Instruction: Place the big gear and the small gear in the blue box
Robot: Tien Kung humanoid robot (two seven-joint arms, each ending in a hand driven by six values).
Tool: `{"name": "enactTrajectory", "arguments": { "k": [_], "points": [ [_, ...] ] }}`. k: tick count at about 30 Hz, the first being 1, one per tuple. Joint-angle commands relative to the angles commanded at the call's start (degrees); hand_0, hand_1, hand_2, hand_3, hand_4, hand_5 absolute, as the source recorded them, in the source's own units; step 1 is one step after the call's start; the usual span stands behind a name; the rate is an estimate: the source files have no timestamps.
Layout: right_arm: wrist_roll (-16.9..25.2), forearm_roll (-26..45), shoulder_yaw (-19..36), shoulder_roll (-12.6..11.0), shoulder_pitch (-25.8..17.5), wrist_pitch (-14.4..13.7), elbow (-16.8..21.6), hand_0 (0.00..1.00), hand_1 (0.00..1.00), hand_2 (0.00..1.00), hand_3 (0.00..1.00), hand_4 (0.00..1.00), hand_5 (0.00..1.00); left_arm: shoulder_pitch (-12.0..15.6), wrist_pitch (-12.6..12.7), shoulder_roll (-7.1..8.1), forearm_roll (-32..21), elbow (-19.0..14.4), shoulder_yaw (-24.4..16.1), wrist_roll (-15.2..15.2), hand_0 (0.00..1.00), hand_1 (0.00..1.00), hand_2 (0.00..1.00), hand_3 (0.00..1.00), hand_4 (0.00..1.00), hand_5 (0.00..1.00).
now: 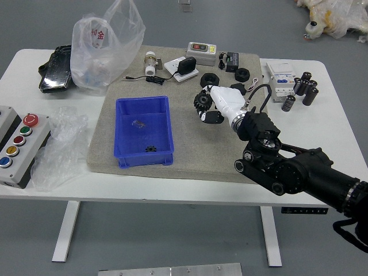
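Since I'm going from the near edge back, first up is the plain front strip of the white worktop (172,192), with the robot's right arm (287,172) reaching in over it from the right. Over on the left there's a button box (29,149) with a row of coloured buttons, and crumpled clear plastic (66,144) just beside it.

Next back is the grey mat (190,161), with the blue box (144,159) sitting upright on its left part. The small gear (150,149) is already inside, close to the box's near wall, and some small shiny bit (138,123) lies farther back in there.

To the right of the box, the right hand (237,115) has its white-and-black fingers (227,99) closed on the big gear (203,101). That gear is gripped at the fingertips, outside the box and pretty clearly up off the mat.

Behind the hand you get two black rolls (242,75), a black block (238,87) and, farther left, a black plug (187,65) on a white plate (175,68). Off to the right are a white carton (282,80) and some black cylinders (310,95).

Along the far side: a pale labelled device (202,53), a clear plastic bag (106,52) and a glossy black package (57,70). Way beyond the worktop, top right, another plastic bag (342,14) lies on the floor.
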Motion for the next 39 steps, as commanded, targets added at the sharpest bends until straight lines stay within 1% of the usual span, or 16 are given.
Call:
{"name": "enactTrajectory", "arguments": {
  "k": [3, 4, 9, 10, 12, 15, 16, 21, 22, 27, 28, 33, 34, 39],
  "points": [
    [1.28, -1.59, -0.22, -0.07, 0.27, 1.53, 3.77, 0.568, 0.484, 0.342, 0.44, 0.245, 0.002, -0.07, -0.03, 0.0, 0.04, -0.02, 0.03, -0.01, 0.678, 0.5, 0.528, 0.702, 0.671, 0.31],
    [1.61, -2.09, -0.7, -0.02, 0.33, 2.54, 5.11, 0.616, 0.612, 0.567, 0.489, 0.347, 0.002, -0.1, -0.04, 0.01, 0.08, -0.02, 0.02, 0.0, 0.678, 0.5, 0.528, 0.702, 0.671, 0.311],
    [2.65, -2.76, -3.59, 0.62, 0.64, 5.69, 10.59, 0.616, 0.612, 0.567, 0.489, 0.347, 0.002, -0.09, -0.08, 0.05, 0.39, -0.04, -0.2, 0.15, 0.678, 0.5, 0.528, 0.702, 0.671, 0.311],
    [2.86, -2.68, -4.2, 0.78, 0.69, 6.09, 11.2, 0.681, 0.686, 0.691, 0.581, 0.306, 0.002, -0.08, -0.09, 0.06, 0.46, -0.05, -0.26, 0.19, 0.678, 0.5, 0.528, 0.702, 0.671, 0.312],
    [3.44, -2.38, -5.5, 1.11, 0.83, 7.09, 12.24, 0.681, 0.686, 0.691, 0.581, 0.306, 0.002, -0.07, -0.11, 0.09, 0.59, -0.06, -0.35, 0.25, 0.678, 0.5, 0.528, 0.702, 0.671, 0.312],
    [3.92, -2.46, -6.43, 1.29, 1.24, 8.01, 12.84, 0.681, 0.686, 0.691, 0.581, 0.306, 0.002, -0.04, -0.12, 0.14, 0.66, -0.07, -0.38, 0.27, 0.678, 0.5, 0.528, 0.702, 0.671, 0.312],
    [4.02, -2.59, -6.66, 1.3, 1.39, 8.2, 12.98, 0.708, 0.74, 0.755, 0.648, 0.409, 0.038, -0.03, -0.12, 0.16, 0.67, -0.07, -0.39, 0.28, 0.678, 0.499, 0.528, 0.701, 0.671, 0.313],
    [3.99, -2.35, -7.18, 1.37, 1.73, 9.14, 13.23, 0.708, 0.74, 0.755, 0.648, 0.409, 0.038, -0.03, -0.13, 0.16, 0.61, -0.1, -0.35, 0.31, 0.678, 0.499, 0.528, 0.701, 0.671, 0.313],
    [3.91, -2.26, -7.24, 1.37, 1.78, 9.32, 13.24, 0.738, 0.787, 0.829, 0.706, 0.404, 0.199, -0.01, -0.13, 0.17, 0.63, -0.11, -0.37, 0.34, 0.678, 0.501, 0.528, 0.701, 0.672, 0.313],
    [3.07, -1.79, -7.51, 1.32, 1.99, 10.63, 13.31, 0.738, 0.787, 0.829, 0.706, 0.404, 0.199, 0.02, -0.14, 0.21, 0.65, -0.12, -0.43, 0.4, 0.678, 0.501, 0.528, 0.701, 0.672, 0.313],
    [2.9, -1.77, -7.52, 1.31, 2.02, 10.89, 13.33, 0.768, 0.826, 0.875, 0.821, 0.533, 0.199, 0.01, -0.13, 0.22, 0.61, -0.12, -0.42, 0.39, 0.678, 0.5, 0.528, 0.701, 0.673, 0.314],
    [2.22, -1.97, -7.31, 1.25, 2.03, 11.86, 13.43, 0.768, 0.826, 0.875, 0.821, 0.533, 0.199, 0.0, -0.13, 0.26, 0.58, -0.1, -0.4, 0.36, 0.678, 0.5, 0.528, 0.701, 0.673, 0.314],
    [2.1, -2.09, -7.22, 1.23, 2.02, 11.96, 13.46, 0.855, 0.904, 0.982, 0.998, 0.765, 0.263, 0.02, -0.14, 0.27, 0.6, -0.1, -0.42, 0.37, 0.678, 0.5, 0.528, 0.702, 0.673, 0.314],
    [1.5, -2.9, -6.76, 1.16, 1.93, 12.05, 13.57, 0.855, 0.904, 0.982, 0.998, 0.765, 0.263, 0.08, -0.14, 0.3, 0.6, -0.11, -0.48, 0.44, 0.678, 0.5, 0.528, 0.702, 0.673, 0.314]
  ]
}}
